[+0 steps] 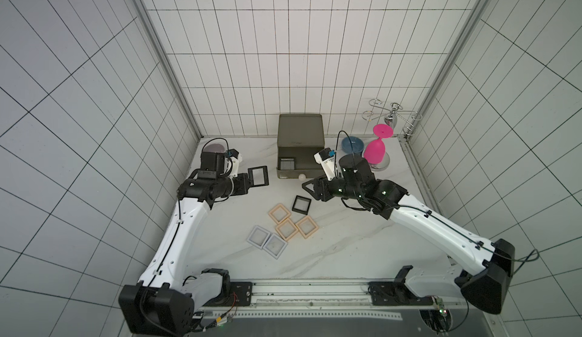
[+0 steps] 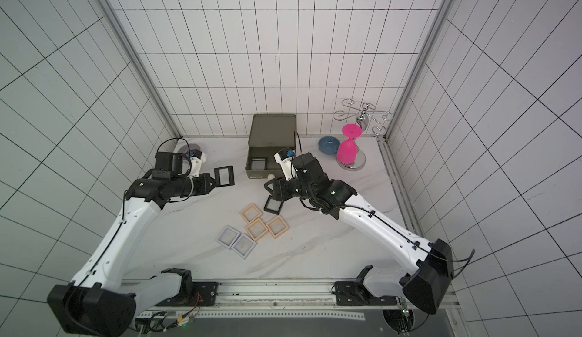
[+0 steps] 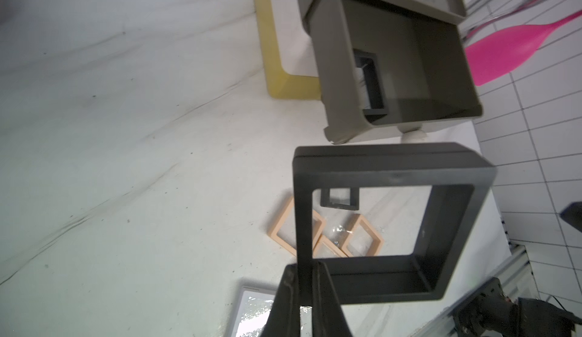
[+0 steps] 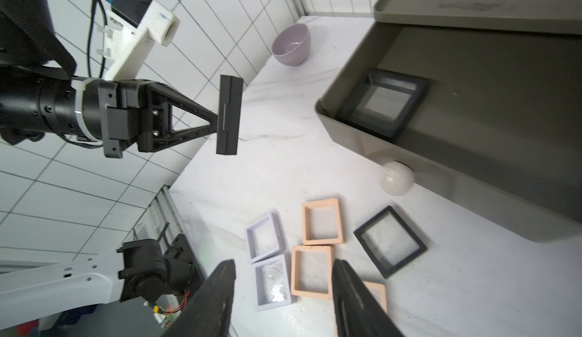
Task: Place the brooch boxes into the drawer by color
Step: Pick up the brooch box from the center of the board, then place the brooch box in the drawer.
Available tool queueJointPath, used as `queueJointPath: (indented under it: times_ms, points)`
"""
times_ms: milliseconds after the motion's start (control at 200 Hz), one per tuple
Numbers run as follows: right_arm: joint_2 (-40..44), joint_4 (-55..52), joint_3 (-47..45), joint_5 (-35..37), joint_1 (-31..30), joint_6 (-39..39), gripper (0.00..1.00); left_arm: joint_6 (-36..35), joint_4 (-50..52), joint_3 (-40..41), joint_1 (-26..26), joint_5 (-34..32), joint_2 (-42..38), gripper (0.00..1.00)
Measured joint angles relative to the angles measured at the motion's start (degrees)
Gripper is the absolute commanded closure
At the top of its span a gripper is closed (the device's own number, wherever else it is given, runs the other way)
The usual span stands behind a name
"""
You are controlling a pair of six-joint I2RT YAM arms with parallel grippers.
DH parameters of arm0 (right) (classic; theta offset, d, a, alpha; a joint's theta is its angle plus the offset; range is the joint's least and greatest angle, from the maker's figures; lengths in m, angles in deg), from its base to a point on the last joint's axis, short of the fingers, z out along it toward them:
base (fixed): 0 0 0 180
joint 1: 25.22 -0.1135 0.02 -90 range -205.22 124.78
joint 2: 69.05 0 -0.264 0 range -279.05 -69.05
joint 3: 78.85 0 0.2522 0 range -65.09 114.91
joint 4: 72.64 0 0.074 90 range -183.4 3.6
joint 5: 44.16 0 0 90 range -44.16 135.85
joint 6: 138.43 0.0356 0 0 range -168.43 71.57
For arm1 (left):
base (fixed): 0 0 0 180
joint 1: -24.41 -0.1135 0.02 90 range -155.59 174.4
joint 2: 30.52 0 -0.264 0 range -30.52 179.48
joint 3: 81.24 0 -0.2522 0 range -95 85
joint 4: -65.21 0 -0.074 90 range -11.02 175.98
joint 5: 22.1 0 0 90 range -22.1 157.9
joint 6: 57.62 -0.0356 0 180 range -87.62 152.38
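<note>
The drawer [image 1: 300, 130] stands at the back, its olive-grey top tier [image 1: 307, 162] pulled out with one black brooch box [image 1: 287, 163] lying inside. My left gripper [image 1: 248, 182] is shut on the edge of a second black brooch box [image 3: 378, 218], holding it upright in the air left of the drawer. My right gripper [image 4: 285, 264] hangs open and empty near the drawer's white knob [image 4: 396, 178]. On the table lie a black box [image 1: 301, 205], three peach boxes [image 1: 287, 230] and two pale boxes [image 1: 267, 241].
A lilac bowl [image 1: 215, 147] sits in the back left corner behind my left arm. At the back right are a blue bowl [image 1: 352, 144] and a pink goblet [image 1: 374, 151] upside down on a chrome rack [image 1: 392, 116].
</note>
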Motion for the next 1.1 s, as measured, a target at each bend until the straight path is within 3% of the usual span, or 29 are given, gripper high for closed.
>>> queueJointPath:
  times_ms: [230, 685, 1099]
  points:
    - [-4.9, 3.2, 6.1, -3.2, -1.2, 3.0, 0.42, -1.2, 0.2, -1.6, 0.0, 6.0, -2.6, 1.00]
    - [-14.5, 2.4, 17.8, -1.0, -5.2, 4.9, 0.41, -1.7, 0.7, -1.7, 0.1, 7.1, -2.7, 1.00]
    - [-19.3, 0.3, 21.4, 0.3, -6.0, 6.8, 0.52, -2.2, 1.6, -1.7, 0.1, 6.5, -2.8, 1.00]
